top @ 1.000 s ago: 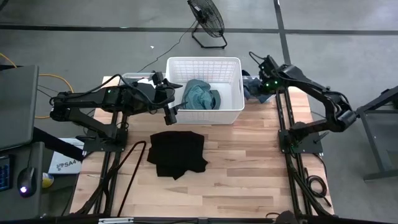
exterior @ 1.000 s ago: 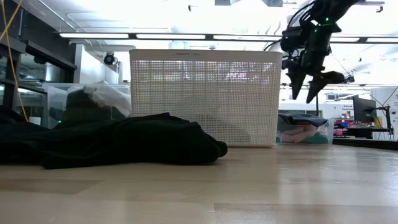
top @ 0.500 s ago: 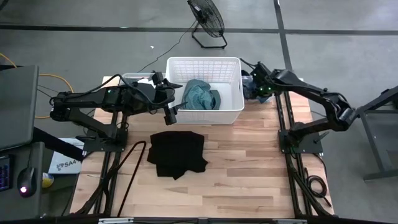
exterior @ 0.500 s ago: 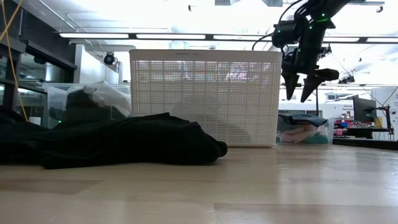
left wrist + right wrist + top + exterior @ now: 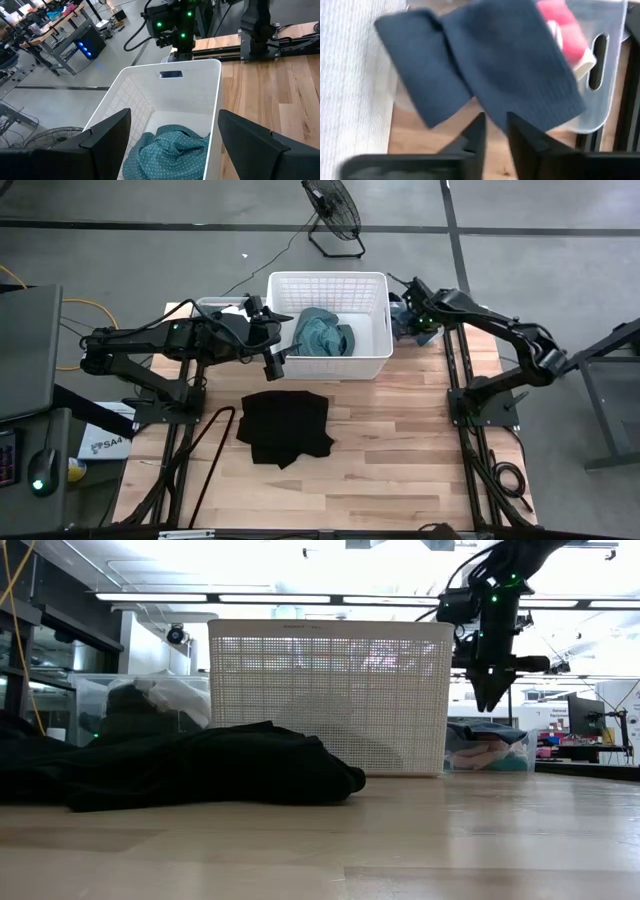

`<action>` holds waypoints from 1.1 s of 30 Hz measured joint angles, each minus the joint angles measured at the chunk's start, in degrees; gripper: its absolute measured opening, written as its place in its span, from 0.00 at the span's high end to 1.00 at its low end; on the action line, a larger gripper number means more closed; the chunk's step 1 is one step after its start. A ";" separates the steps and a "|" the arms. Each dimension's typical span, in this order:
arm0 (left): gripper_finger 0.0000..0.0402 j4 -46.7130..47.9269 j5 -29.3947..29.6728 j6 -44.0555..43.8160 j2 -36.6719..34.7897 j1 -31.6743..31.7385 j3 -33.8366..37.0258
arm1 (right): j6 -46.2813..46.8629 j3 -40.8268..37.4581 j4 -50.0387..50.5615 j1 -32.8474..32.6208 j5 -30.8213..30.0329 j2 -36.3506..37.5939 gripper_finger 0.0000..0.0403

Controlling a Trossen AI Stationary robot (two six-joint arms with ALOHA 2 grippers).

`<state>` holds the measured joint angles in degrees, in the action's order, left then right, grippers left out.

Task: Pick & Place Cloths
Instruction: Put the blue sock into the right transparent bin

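Ribbed dark blue cloth (image 5: 520, 75), lattice basket (image 5: 328, 283).

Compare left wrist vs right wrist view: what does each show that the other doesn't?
Left wrist only: teal-green cloth inside the white basket, the open left pincer over it, and the right arm beyond the basket's far end. Right wrist only: dark blue cloth, pink cloth and clear bin beyond the right pincer. Both: wooden table.

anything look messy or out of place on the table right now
One thing: a crumpled black cloth lies loose on the wooden table in front of the white plastic lattice basket, while the teal-green cloth is already inside it. At the right, a dark blue cloth hangs over the clear plastic bin's edge.
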<state>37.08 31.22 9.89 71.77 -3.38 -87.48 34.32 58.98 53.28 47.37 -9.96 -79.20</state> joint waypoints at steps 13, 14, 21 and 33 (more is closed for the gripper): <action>0.27 0.02 -0.02 -0.52 0.00 0.00 0.00 | -5.98 -0.02 -8.79 7.30 3.87 -8.31 0.99; 0.27 0.02 -0.04 -0.87 0.00 0.00 0.00 | -6.17 -0.02 -9.87 7.61 3.87 -9.74 0.99; 0.27 0.44 -0.04 -1.37 0.00 0.00 0.00 | -6.77 0.00 -15.61 11.33 4.32 -16.75 0.99; 0.27 0.93 -0.04 -2.69 0.00 0.00 0.00 | -9.29 0.05 -18.40 14.99 -0.35 -18.45 0.99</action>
<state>38.01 31.18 7.20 71.77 -3.38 -87.48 25.03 59.03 34.87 62.37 -10.31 -97.65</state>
